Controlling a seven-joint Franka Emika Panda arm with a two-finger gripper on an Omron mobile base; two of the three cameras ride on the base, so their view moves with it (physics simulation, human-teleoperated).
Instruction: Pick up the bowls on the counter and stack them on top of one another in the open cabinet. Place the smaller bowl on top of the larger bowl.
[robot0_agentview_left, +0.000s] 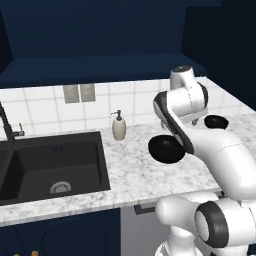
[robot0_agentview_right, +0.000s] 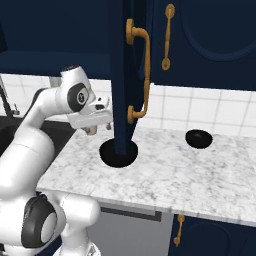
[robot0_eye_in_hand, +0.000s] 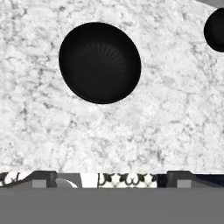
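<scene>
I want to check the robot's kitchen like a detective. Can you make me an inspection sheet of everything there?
Surface: white marble counter, black sink set in it.
Job's things: larger bowl and smaller bowl both on the counter, apart; open cabinet door hangs in front of the larger bowl.
Clutter: beige soap dispenser by the sink.
Tool: tool above the counter, holding nothing; opening unclear.
Cables: nothing seen.
Surroundings: white tiled wall, black faucet, navy cabinets.
</scene>
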